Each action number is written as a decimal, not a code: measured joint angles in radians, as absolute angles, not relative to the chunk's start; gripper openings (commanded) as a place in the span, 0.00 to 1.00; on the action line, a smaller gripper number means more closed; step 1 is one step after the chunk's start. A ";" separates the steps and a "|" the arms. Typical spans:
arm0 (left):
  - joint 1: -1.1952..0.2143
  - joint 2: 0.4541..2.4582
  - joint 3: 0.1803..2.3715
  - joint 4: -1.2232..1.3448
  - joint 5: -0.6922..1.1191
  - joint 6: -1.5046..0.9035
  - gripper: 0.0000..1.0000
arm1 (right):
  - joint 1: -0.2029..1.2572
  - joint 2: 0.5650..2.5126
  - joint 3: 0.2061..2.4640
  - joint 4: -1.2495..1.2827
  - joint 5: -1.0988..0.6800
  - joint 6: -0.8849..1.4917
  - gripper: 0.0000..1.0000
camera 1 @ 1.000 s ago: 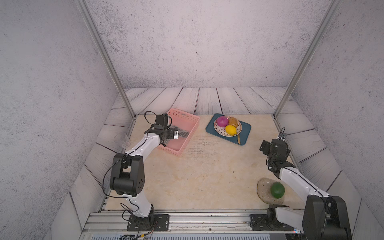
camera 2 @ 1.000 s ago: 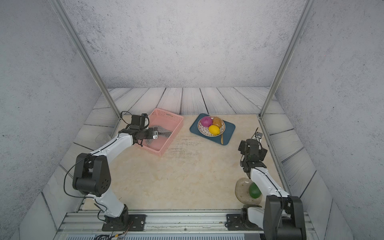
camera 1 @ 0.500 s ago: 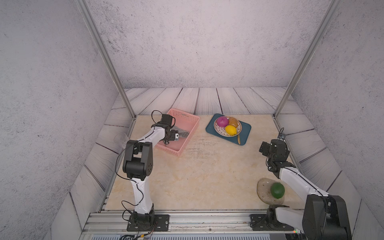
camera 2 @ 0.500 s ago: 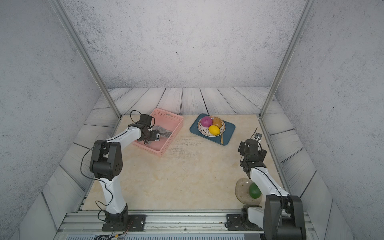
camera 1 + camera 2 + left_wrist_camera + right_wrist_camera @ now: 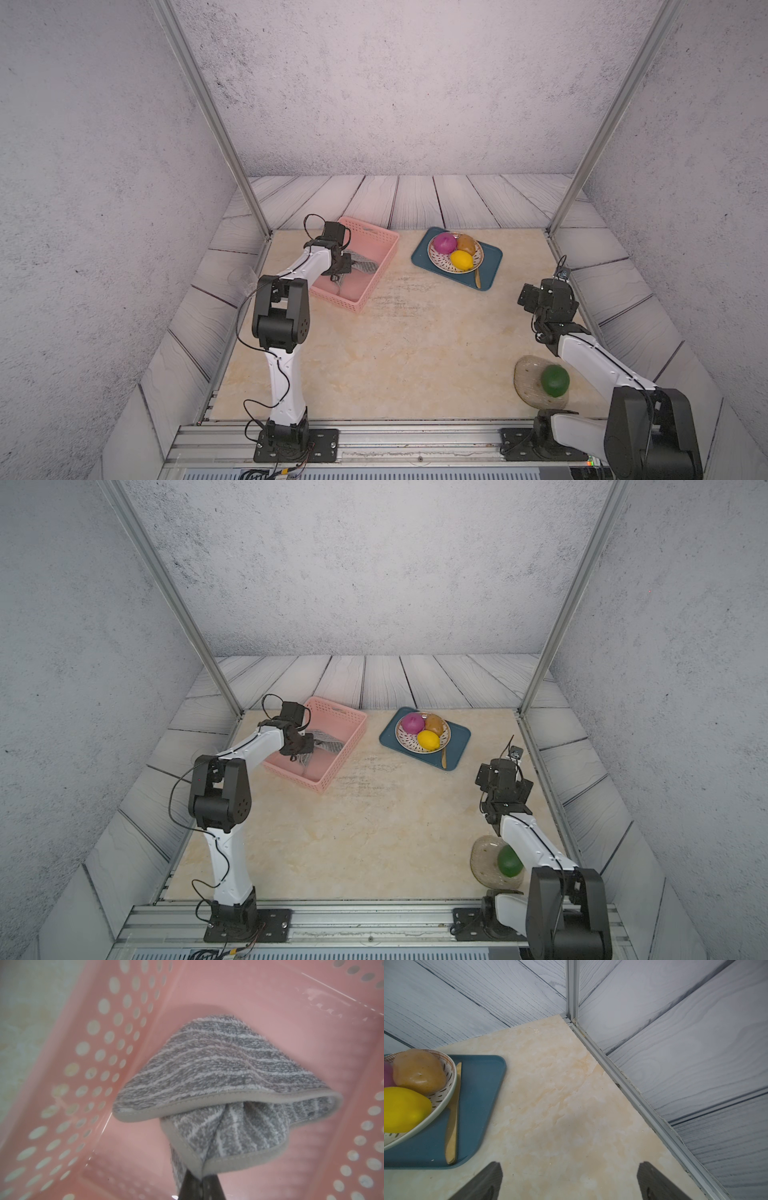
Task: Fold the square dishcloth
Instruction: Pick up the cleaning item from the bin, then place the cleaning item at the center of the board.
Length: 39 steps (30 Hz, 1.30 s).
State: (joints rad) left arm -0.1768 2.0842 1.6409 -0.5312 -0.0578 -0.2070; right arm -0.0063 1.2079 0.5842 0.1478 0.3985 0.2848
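Note:
The square dishcloth [image 5: 218,1068], grey with fine white stripes and a pale trim, lies crumpled inside the pink basket [image 5: 376,272]; it shows in both top views [image 5: 328,742]. My left gripper [image 5: 201,1177] is shut on a trimmed corner of the dishcloth, the two dark fingers pressed together on the fabric. In both top views that gripper [image 5: 347,266] reaches down into the basket. My right gripper [image 5: 569,1169] stands open above bare tabletop at the right side [image 5: 534,297], holding nothing.
A blue tray [image 5: 490,266] carries a plate [image 5: 478,259] of fruit and a wooden knife [image 5: 477,277] at the back middle. A translucent round mat [image 5: 525,380] with a green fruit [image 5: 555,380] lies at the front right. Metal posts stand at the back corners.
The left arm swung its elbow in and the gripper dropped into the basket, then shut on the dishcloth's corner. The right arm has not moved.

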 measured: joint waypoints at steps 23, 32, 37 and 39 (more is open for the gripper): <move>-0.220 1.639 1.631 -0.523 0.120 -0.183 0.00 | -0.007 1.191 0.580 0.154 0.394 0.297 0.99; -0.342 1.529 1.565 -0.508 0.155 -0.184 0.00 | -0.007 1.184 0.579 0.152 0.396 0.308 0.99; -0.409 1.527 1.533 -0.504 0.155 -0.184 0.00 | -0.006 1.171 0.579 0.150 0.398 0.317 0.99; -0.441 1.527 1.518 -0.499 0.154 -0.184 0.00 | -0.007 1.164 0.578 0.149 0.401 0.321 0.99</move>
